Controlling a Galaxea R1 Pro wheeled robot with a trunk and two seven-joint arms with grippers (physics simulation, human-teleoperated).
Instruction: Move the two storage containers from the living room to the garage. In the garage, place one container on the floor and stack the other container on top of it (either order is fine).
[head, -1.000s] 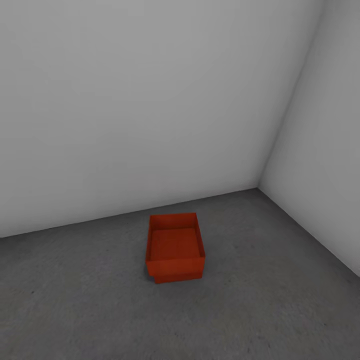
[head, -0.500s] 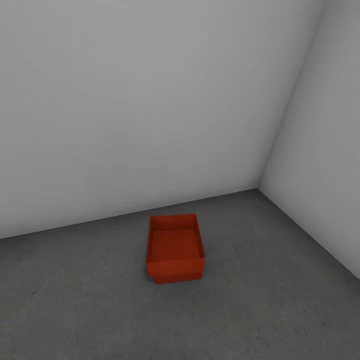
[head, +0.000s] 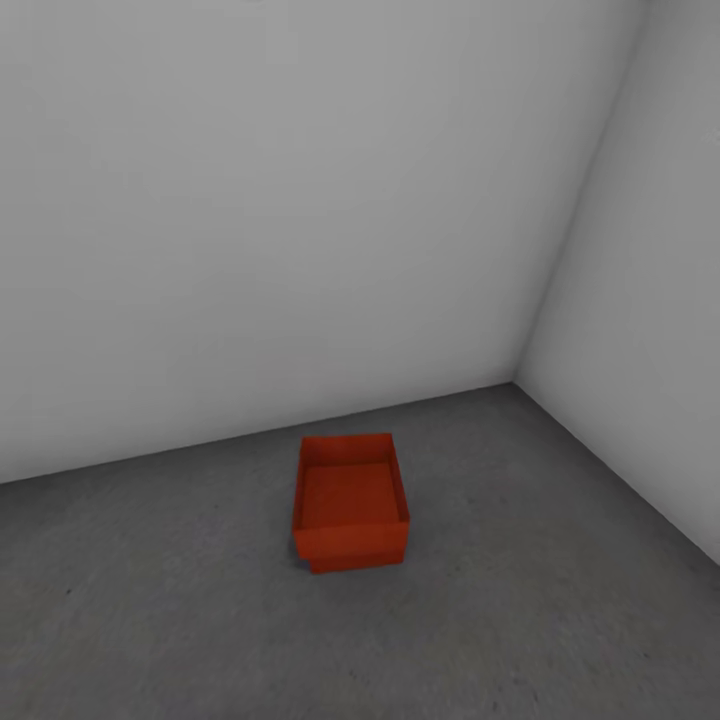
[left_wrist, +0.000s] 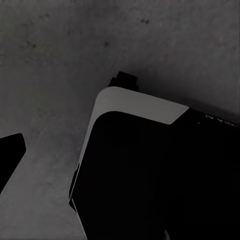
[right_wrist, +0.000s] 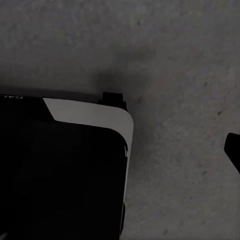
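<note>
Two orange-red storage containers stand stacked on the rough grey concrete floor (head: 520, 620) of the garage, near the corner of two white walls. The upper container (head: 350, 490) is open-topped and empty. It rests on the lower container (head: 355, 560), of which just a strip of the front wall shows beneath it. Nothing touches either bin. One dark fingertip (left_wrist: 11, 152) of my left gripper pokes in at the edge of the left wrist view, above the floor. A fingertip (right_wrist: 234, 150) of my right gripper does the same in the right wrist view. Both sit far out to the side, with nothing held.
Plain white-grey walls (head: 300, 200) meet in a corner (head: 518, 378) behind and to the right of the stack. My black and white base (left_wrist: 150, 165) stands on the concrete, seen also as the base (right_wrist: 65, 165) in the right wrist view. Bare concrete surrounds the stack.
The whole head picture has slipped slightly, so the stack sits a touch lower in it; that is camera motion. The containers themselves have not moved.
</note>
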